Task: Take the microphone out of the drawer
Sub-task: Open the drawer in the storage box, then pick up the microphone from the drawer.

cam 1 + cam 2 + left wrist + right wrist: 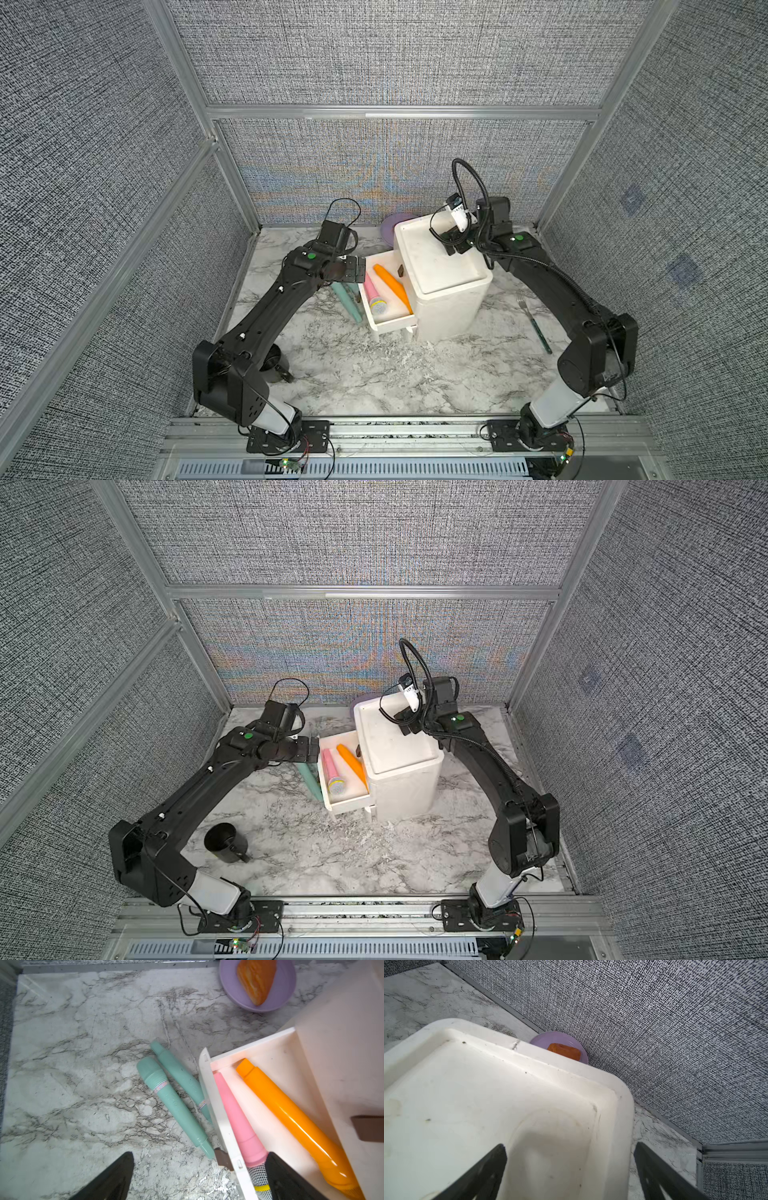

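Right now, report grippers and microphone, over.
Left gripper open above drawer front. Right gripper open over cabinet. Pink microphone lies in drawer, orange microphone alongside.

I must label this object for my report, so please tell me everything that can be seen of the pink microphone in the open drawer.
The pink microphone has a smooth, plastic-looking handle that narrows to its tail, a yellow ring and a silvery mesh head. It lies flat in the open white drawer, close along one wall, apart from the orange toy. The open left gripper hangs nearby; in the left wrist view one finger hides part of the head.
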Available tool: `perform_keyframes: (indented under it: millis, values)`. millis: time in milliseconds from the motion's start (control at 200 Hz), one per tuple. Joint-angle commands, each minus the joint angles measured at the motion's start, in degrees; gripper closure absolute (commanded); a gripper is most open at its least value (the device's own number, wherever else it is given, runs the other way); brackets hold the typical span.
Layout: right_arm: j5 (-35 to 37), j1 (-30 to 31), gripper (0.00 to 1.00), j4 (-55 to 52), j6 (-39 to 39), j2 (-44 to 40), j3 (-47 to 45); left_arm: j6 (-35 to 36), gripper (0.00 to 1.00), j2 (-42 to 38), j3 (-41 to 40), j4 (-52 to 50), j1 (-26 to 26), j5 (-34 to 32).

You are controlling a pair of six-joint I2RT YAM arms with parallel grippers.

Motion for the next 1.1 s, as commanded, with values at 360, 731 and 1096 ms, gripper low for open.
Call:
perform_keyframes:
  millis: [360,731,1096]
  values:
    - [1.5,-0.5,0.02,-14.9,0.5,1.9,-1.3,-13.9,0.0,4.1,0.3,7.7,-1.6,14.8]
    - [1.6,-0.4,0.02,-14.7,0.4,1.5,-1.7,-19.9,0.2,10.7,4.3,1.8,-6.9,11.2]
    - [1.7,-0.5,0.02,-14.5,0.4,1.2,-2.0,-22.7,0.79,13.3,5.0,0.0,-7.3,9.9]
